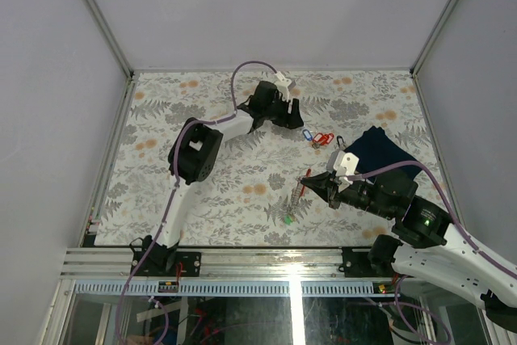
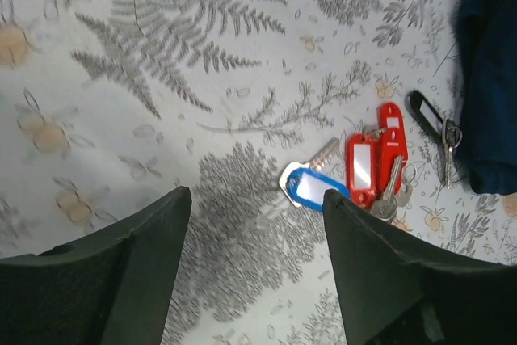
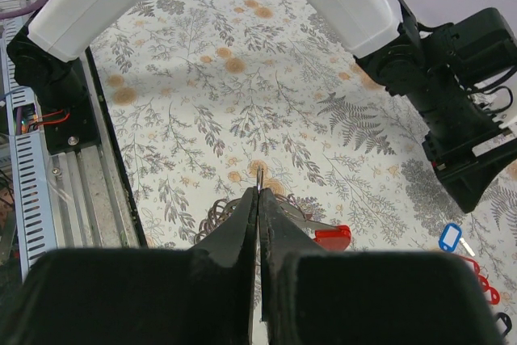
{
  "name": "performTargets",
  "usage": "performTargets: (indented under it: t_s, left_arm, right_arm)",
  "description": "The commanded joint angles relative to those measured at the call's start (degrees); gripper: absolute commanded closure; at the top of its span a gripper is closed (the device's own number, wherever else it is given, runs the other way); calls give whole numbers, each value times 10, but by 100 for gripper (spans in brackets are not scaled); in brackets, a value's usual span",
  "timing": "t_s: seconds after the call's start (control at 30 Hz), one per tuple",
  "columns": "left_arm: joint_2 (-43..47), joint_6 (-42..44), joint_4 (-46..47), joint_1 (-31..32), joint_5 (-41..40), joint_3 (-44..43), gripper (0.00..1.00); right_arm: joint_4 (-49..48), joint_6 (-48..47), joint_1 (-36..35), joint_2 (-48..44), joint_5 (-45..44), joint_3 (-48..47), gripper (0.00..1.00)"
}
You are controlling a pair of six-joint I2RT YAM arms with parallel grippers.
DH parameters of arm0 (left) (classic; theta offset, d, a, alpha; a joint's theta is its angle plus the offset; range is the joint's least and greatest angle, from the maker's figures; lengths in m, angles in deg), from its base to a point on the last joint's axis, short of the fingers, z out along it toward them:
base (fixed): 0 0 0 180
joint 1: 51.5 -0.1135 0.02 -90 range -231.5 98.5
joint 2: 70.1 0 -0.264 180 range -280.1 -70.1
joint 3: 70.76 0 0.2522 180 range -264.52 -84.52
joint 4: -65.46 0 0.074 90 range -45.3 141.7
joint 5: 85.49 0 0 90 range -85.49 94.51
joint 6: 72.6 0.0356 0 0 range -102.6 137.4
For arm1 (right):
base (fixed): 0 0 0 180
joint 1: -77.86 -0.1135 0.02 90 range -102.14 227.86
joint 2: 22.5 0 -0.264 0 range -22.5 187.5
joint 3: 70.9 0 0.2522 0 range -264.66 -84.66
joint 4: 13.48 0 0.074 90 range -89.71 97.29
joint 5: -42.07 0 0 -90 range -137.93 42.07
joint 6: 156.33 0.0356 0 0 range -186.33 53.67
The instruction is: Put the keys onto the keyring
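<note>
1. Left gripper (image 2: 254, 194): I saw its jaws spread wide with nothing between them, poised over the fern-print table cover (image 2: 161, 78).
2. Loose keys, left wrist view: the blue-tagged key (image 2: 307, 188) lay just beyond the right finger. The two red-tagged keys (image 2: 363, 169) touched it and overlapped each other.
3. Black-tagged key (image 2: 426, 111): it rested near the red pair, its metal end against the edge of the navy cloth (image 2: 489, 78).
4. Right gripper (image 3: 258, 196): its fingers were pressed together, pinching a thin metal sliver that I took for the keyring (image 3: 258, 170), which stuck out past the tips.
5. Third red tag (image 3: 332, 237): it sat just beside the closed fingers, near the table's middle.
6. Green-tagged key (image 1: 288, 220): it showed nearer the arm bases, joined to the right gripper's tip by a silvery line. I could not tell whether it hung or lay on the cover.
</note>
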Motion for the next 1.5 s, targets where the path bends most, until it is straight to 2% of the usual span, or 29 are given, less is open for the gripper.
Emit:
performTargets:
  t_s: [0.0,0.17,0.3,0.47,0.67,0.83,1.0,1.2,1.33,1.47]
  left_arm:
    - [-50,34,10,-26,143,-72,34]
    - [-93,45,-69,-26,138,-161,34]
    - [-122,34,-103,-22,158,-199,35]
    - [-137,28,-130,-10,163,-211,38]
    - [-138,24,-134,-5,178,-202,49]
    - [-136,37,-135,-2,182,-180,52]
    - [-134,42,-135,-2,184,-175,61]
    - [-128,58,-144,-2,180,-175,63]
    - [-124,67,-151,-2,178,-172,74]
    - [-121,69,-148,-2,181,-166,94]
  right_arm:
    - [-35,7,-2,-5,9,-15,100]
    - [-35,9,-1,-5,10,-17,100]
    - [-37,10,-2,-6,11,-17,100]
    - [-37,11,-2,-6,12,-16,100]
    - [-40,10,-2,-3,14,-15,100]
    - [-40,11,-2,-4,14,-15,100]
    - [-41,10,-1,-2,14,-15,100]
    - [-44,11,-2,3,15,-15,100]
    - [-45,11,-2,4,16,-16,100]
    - [-45,10,-2,4,16,-14,100]
